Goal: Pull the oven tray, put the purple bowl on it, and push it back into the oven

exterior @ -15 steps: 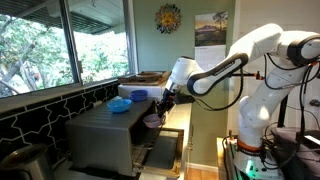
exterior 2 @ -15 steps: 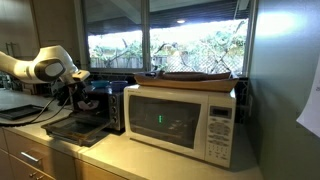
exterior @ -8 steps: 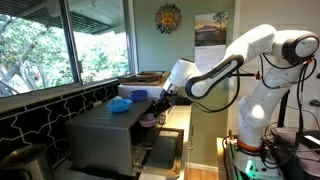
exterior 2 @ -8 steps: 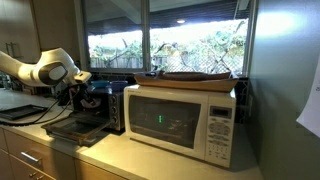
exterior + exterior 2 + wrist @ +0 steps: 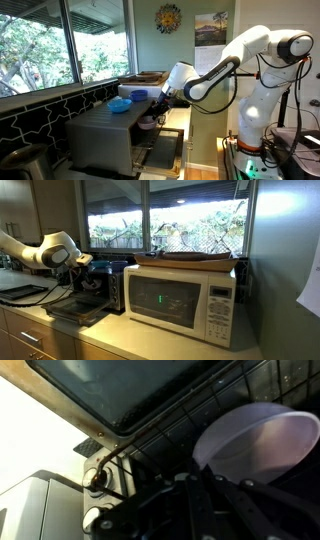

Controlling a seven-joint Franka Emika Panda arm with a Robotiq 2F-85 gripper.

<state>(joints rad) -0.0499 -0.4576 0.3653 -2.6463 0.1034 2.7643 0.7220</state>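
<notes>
Currently the step looks like placing the bowl on the pulled-out tray.

The oven (image 5: pixel 105 135) sits on the counter with its drop-down door (image 5: pixel 72 308) open. The arm (image 5: pixel 250 50) reaches across to the front of the cavity. The gripper (image 5: pixel 160 103) hangs at the oven mouth, and the purple bowl (image 5: pixel 148 120) is just below it. In the wrist view the purple bowl (image 5: pixel 265 445) sits upright over the thin bars of the oven tray (image 5: pixel 235 385), right at the fingertips. The gripper (image 5: pixel 205 495) is dark and blurred there, but the jaws are clamped on the rim.

To do it well:
- Lower the bowl flat onto the bars.
- Keep it mid-tray and away from the front edge, so it clears the cavity top when pushed in.
- Open and lift straight up so the light bowl doesn't tip or drag.
- Push on the tray's front bar, slow and square. The bars are slick and the bowl can slide.

Surface and room:
- This is a kitchen counter (image 5: pixel 130 340) under big windows (image 5: pixel 50 45) with trees outside.
- A white microwave (image 5: pixel 185 300) stands just beside the oven.
- A blue bowl (image 5: pixel 120 104) sits on the oven top, near the gripper, so don't knock it.
- A sun ornament (image 5: pixel 168 18) hangs on the green wall.
</notes>
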